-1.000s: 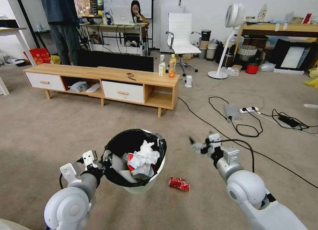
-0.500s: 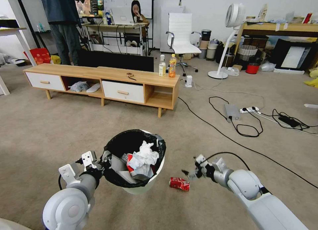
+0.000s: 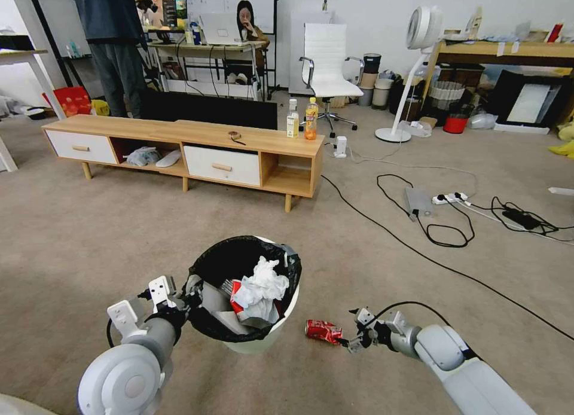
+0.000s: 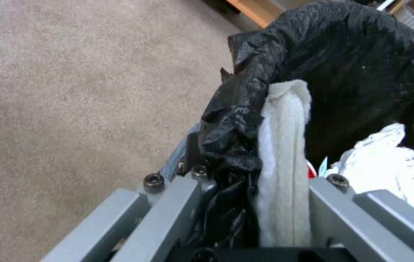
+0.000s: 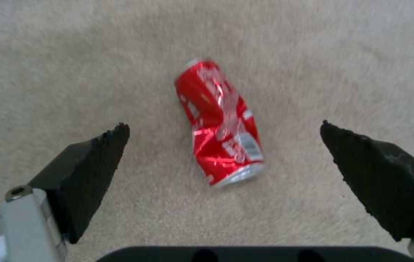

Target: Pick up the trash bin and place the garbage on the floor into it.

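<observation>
1. The right hand (image 3: 351, 337) hangs low over the floor (image 3: 119, 235), released, its two black fingertips (image 5: 95, 160) spread wide apart; from the right wrist view the crushed red can (image 5: 219, 123) lies between them, farther out, and touches neither.
2. From the head view the crushed red can (image 3: 323, 331) lies on its side on the carpet, just beside the right hand's tips and near the foot of the trash bin (image 3: 263, 337); whether the tips touch it there cannot be told.
3. The left hand (image 3: 190, 290) is clenched on the left rim of the trash bin; from the left wrist view its grey fingers (image 4: 178, 203) pinch the folded black bag (image 4: 362, 72) and a soft whitish thing inside it between them.
4. The trash bin leans, if at all, toward the robot's left; whether its base touches the floor cannot be told.
5. Inside the bin sit white tissue wads (image 3: 260, 283) on top, a red and white cup (image 3: 236, 304) under them, and grey-brown crumpled paper (image 3: 215, 298) against the near wall.
6. Farther out, a low wooden counter (image 3: 179, 131) with white drawers stands across the carpet; two upright drink bottles (image 3: 302, 119) stand at its right end.
7. Black cables (image 3: 442, 241) and a power strip (image 3: 449, 198) lie on the floor to the robot's right; a white standing fan (image 3: 412, 74) and a white office chair (image 3: 327, 62) stand behind them.
</observation>
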`<state>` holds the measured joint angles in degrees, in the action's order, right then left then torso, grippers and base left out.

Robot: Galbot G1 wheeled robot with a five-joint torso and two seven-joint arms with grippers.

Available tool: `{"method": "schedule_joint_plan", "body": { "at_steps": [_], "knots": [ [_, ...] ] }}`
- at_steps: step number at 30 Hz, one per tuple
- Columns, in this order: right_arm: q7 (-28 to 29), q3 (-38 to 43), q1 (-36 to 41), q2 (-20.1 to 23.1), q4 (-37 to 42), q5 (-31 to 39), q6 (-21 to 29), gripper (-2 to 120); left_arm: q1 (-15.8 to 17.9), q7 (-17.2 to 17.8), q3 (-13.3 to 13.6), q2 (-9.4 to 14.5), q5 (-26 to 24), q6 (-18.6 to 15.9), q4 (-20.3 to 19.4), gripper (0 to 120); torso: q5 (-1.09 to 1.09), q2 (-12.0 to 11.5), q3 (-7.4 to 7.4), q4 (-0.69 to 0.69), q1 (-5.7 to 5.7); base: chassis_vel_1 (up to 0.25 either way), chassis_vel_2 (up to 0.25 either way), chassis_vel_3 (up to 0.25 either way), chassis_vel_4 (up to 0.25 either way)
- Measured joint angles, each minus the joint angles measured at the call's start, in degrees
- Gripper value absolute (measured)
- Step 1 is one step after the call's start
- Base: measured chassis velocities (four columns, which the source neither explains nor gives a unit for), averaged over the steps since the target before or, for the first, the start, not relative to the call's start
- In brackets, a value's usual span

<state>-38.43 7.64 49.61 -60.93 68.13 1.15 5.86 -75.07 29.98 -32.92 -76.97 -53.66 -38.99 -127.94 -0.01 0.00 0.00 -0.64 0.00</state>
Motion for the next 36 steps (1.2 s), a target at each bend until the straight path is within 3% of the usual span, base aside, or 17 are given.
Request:
{"method": "schedule_joint_plan", "body": {
  "at_steps": [17,36],
  "knots": [
    [2.66,-0.10,-9.25,-10.93,-20.13,-1.44,-9.24,100,-1.63,-0.68,0.44,-0.17,1.22,0.51,-0.17,7,0.00,0.00,0.00,0.01,0.00,0.000,0.000,0.000,0.000],
    [4.49,0.41,-12.90,-15.80,-32.43,-7.17,-11.93,100,-1.93,-1.19,0.25,-0.33,1.61,0.80,0.60,7,0.01,0.00,0.00,0.01,0.00,0.000,0.000,0.000,0.000]
  ]
}}
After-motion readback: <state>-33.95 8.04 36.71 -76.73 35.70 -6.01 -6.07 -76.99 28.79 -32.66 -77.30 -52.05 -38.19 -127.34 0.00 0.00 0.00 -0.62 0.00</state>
